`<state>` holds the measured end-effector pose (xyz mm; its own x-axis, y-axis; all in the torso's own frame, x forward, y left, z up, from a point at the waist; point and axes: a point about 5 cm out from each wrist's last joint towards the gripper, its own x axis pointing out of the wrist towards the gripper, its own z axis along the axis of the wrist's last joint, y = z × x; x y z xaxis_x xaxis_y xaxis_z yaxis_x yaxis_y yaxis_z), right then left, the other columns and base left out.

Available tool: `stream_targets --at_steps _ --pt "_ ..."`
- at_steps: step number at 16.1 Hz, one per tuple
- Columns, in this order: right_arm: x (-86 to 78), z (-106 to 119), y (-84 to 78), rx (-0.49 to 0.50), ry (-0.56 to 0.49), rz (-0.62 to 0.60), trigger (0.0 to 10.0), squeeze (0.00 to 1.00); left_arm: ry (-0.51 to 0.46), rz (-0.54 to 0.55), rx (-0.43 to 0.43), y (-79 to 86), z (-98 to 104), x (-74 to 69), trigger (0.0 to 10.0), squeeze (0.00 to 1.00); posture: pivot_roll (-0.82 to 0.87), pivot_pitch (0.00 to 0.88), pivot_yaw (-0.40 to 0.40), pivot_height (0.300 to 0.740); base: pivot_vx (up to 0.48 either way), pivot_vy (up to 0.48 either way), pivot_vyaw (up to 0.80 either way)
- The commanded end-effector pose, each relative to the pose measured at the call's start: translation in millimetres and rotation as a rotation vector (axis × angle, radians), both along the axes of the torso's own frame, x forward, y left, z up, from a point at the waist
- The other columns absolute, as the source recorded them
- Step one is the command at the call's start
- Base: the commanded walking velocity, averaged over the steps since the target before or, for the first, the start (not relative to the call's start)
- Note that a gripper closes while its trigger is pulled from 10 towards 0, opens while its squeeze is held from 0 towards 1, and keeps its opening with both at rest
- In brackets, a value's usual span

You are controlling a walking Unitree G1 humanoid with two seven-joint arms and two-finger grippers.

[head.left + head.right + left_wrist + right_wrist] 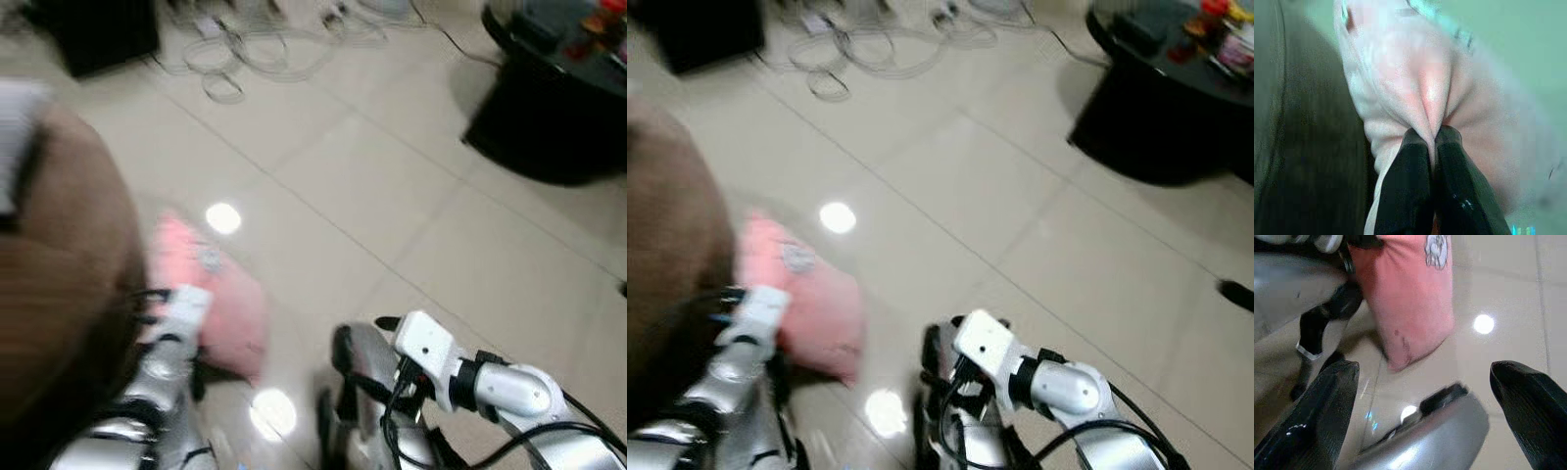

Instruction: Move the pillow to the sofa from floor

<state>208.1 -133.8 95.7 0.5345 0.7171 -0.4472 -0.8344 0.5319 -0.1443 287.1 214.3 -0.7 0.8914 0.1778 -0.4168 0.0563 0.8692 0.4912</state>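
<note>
Pinching a fold of the pink pillow (1415, 73) between its two black fingers (1405, 191), my left tool (1432, 139) is clenched tight on the fabric, which bunches up into a ridge right where the fingertips meet. From the head cameras, the pillow (220, 294) sits low beside the brown sofa (59, 274), just ahead of my left arm (162, 382), and its far corner carries a small pale printed patch. I cannot tell from these blurred views whether the pillow's lower edge is touching the floor (392, 196) or hanging just clear of it. The sofa's rounded brown arm is on my left, right next to the pillow.

My right tool (1425, 406) is released, its fingers spread wide with nothing between them; looking along them, I see the pillow (1410, 298) ahead, well apart from either fingertip, with my left arm's dark links beside it. My right arm (490, 387) is bent across in front of me, low on my right side.

The floor is pale glossy tile with bright spots of reflected light. Farther off, a tangle of white cables (255, 44) lies on the tiles, and a dark round table (558, 88) stands at the far right with a few small things on top, too blurred to name.
</note>
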Motion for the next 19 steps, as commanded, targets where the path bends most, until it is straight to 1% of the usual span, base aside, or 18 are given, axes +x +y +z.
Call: stream_targets --at_steps 1,2,3,5,6,7,8,9,10,11,12,13,14,15,16,17,18,19 --pt "6.5 -1 -10.7 -0.001 -0.020 -0.060 10.0 0.00 -0.067 -0.060 -0.036 -13.8 7 6.0 0.0 0.00 -0.04 0.006 -0.083 0.515 0.000 0.000 0.00" --pt "9.7 -3 -13.0 0.015 -0.022 -0.100 10.0 0.00 -0.117 -0.093 -0.091 -24.9 13 11.0 0.0 0.00 -0.03 0.000 -0.067 0.515 0.000 0.000 0.00" --pt "16.0 -6 -15.8 0.053 -0.026 -0.176 10.0 0.00 -0.213 -0.146 -0.164 -40.0 28 20.8 0.0 0.00 -0.01 0.000 -0.042 0.515 0.000 0.000 0.00" --pt "23.5 -8 -15.1 0.113 -0.046 -0.271 10.0 0.00 -0.386 -0.226 -0.291 -55.9 61 35.1 0.0 0.00 0.02 0.000 -0.001 0.515 0.000 0.000 0.00" --pt "27.5 -7 -16.2 0.164 -0.057 -0.356 10.0 0.00 -0.498 -0.312 -0.382 -68.5 87 38.7 0.0 0.00 0.05 0.000 0.015 0.515 0.000 0.000 0.00" --pt "34.3 -5 -19.5 0.199 -0.067 -0.429 10.0 0.00 -0.564 -0.388 -0.428 -79.4 107 40.6 0.0 0.00 0.06 0.000 0.033 0.515 0.000 0.000 0.00" --pt "40.2 -2 -23.4 0.199 -0.104 -0.496 10.0 0.00 -0.612 -0.422 -0.460 -85.2 121 39.3 0.0 0.00 0.06 0.000 0.048 0.515 0.000 0.000 0.00" --pt "43.4 2 -24.9 0.192 -0.139 -0.536 10.0 0.00 -0.651 -0.435 -0.478 -86.7 134 36.0 0.0 0.00 0.06 0.000 0.058 0.515 0.000 0.000 0.00" --pt "45.6 4 -24.5 0.195 -0.146 -0.538 10.0 0.00 -0.661 -0.434 -0.476 -86.0 138 35.9 0.0 0.00 0.06 0.000 0.064 0.515 0.000 0.000 0.00" --pt "51.4 14 -21.2 0.224 -0.174 -0.527 10.0 0.00 -0.700 -0.399 -0.475 -79.4 151 34.6 0.0 0.00 0.04 0.000 0.073 0.515 0.000 0.000 0.00" --pt "58.6 25 -18.7 0.270 -0.200 -0.537 10.0 0.00 -0.731 -0.361 -0.454 -71.1 162 33.5 0.0 0.00 0.03 0.000 0.074 0.515 0.000 0.000 0.00" --pt "62.5 31 -16.9 0.293 -0.223 -0.552 10.0 0.00 -0.741 -0.332 -0.447 -65.8 167 32.8 0.0 0.00 0.00 0.000 0.081 0.520 0.000 0.000 0.00" --pt "66.2 43 -13.8 0.321 -0.272 -0.571 10.0 0.00 -0.755 -0.288 -0.434 -59.1 174 32.4 10.0 0.00 -0.01 0.000 0.092 0.530 0.000 0.000 0.00" --pt "68.3 47 -10.7 0.336 -0.296 -0.581 10.0 0.00 -0.722 -0.265 -0.434 -56.8 173 32.9 10.0 0.00 0.00 0.000 0.090 0.540 0.000 0.000 0.00" --pt "69.3 47 -9.4 0.337 -0.300 -0.584 10.0 0.00 -0.703 -0.260 -0.431 -56.2 171 33.2 10.0 0.00 0.00 0.000 0.090 0.545 0.000 0.000 0.00" --pt "75.1 45 -2.2 0.348 -0.290 -0.582 10.0 0.00 -0.674 -0.229 -0.449 -52.0 164 32.0 10.0 0.00 0.03 0.000 0.095 0.555 0.000 0.000 0.00" --pt "84.2 47 7.0 0.341 -0.297 -0.547 10.0 0.00 -0.637 -0.214 -0.459 -51.7 158 26.6 10.0 0.00 0.05 0.000 0.073 0.570 0.000 0.000 0.00" --pt "85.8 47 8.9 0.341 -0.298 -0.543 10.0 0.00 -0.627 -0.213 -0.458 -51.3 155 25.3 10.0 0.00 0.05 0.000 0.067 0.575 0.000 0.000 0.00"
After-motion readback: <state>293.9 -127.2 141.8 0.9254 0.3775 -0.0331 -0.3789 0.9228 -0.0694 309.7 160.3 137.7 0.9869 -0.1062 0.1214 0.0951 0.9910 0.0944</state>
